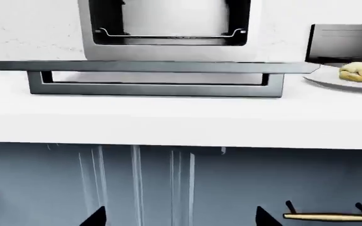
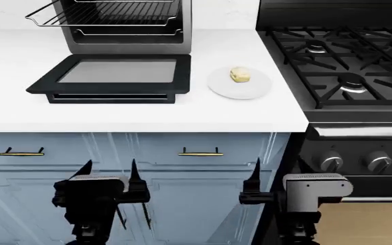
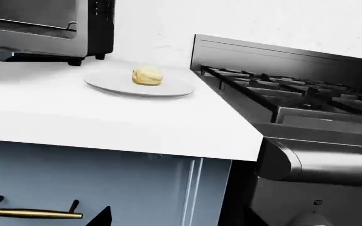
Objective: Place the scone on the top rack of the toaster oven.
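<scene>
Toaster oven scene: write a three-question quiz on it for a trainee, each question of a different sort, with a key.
1. True or false: the toaster oven door is open, lying flat on the counter.
2. Where is the scone now? A) on the top rack B) on the plate C) on the stove
3. Fill in: the left gripper and right gripper both sit below the counter, holding ____.

Key: 1 true. 2 B; the plate lies between oven and stove. 3 nothing; both are in front of the blue cabinet drawers.
</scene>
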